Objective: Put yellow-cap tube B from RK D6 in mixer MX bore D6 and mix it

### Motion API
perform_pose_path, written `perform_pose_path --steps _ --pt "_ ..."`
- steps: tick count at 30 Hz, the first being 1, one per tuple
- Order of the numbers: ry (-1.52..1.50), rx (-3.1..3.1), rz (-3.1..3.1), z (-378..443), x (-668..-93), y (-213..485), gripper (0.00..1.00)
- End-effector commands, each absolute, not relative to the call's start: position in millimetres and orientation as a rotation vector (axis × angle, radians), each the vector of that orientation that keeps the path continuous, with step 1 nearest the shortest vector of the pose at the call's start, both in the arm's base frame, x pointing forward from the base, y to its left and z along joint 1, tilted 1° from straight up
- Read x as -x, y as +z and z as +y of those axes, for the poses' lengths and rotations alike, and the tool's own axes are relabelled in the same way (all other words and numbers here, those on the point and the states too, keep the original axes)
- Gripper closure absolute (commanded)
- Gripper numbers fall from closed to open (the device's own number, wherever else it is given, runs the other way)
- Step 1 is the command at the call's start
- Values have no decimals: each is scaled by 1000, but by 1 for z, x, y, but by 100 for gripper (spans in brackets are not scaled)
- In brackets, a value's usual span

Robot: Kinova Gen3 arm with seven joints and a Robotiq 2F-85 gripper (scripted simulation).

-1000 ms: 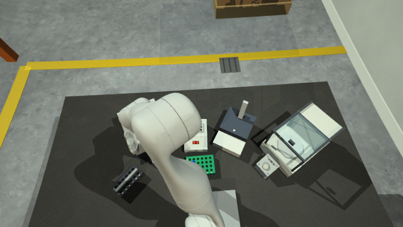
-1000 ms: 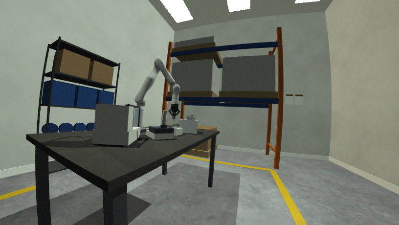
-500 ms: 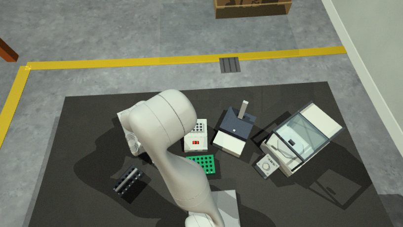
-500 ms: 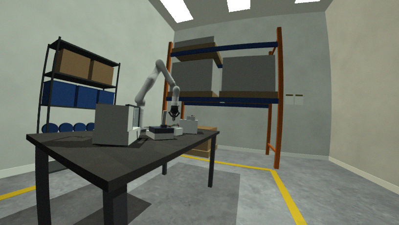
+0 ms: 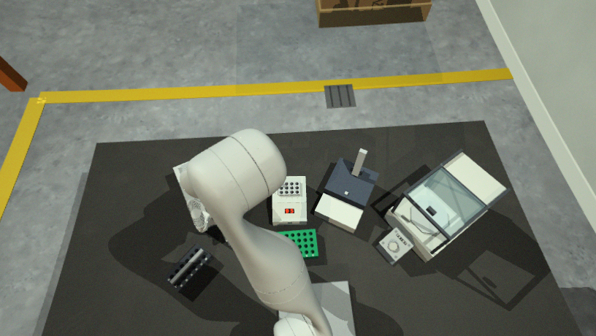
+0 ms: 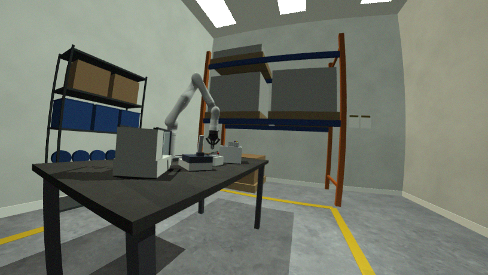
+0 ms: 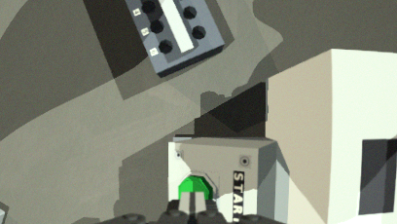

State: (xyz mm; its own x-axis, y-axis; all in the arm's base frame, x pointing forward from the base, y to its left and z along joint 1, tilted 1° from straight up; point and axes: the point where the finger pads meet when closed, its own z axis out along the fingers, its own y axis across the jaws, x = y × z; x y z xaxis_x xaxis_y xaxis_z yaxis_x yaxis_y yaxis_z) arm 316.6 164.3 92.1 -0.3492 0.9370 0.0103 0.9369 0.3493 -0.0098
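On the left we see the dark magnet block (image 5: 190, 266) (image 7: 180, 34), then the white mixer (image 5: 178, 170) (image 6: 230, 155) (image 7: 219, 151). Our end effector (image 6: 212, 147) (image 7: 192, 206) is pinched together, empty, over the green START key (image 7: 193, 185). Right of them sits the green rack (image 5: 313, 249). We can't tell where tube B is.

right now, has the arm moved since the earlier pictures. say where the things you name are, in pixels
Yes, the arm (image 5: 234, 175) (image 6: 179, 106) has swung left in the top view, uncovering more of the white box (image 5: 279, 218) (image 6: 218, 161) with red digits.
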Motion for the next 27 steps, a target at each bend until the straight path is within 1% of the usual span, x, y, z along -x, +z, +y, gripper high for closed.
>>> perform_pose_path --steps 1,27 --pt "1 1784 -2569 165 -317 93 90" --pt "1 1784 -2569 165 -317 77 90"
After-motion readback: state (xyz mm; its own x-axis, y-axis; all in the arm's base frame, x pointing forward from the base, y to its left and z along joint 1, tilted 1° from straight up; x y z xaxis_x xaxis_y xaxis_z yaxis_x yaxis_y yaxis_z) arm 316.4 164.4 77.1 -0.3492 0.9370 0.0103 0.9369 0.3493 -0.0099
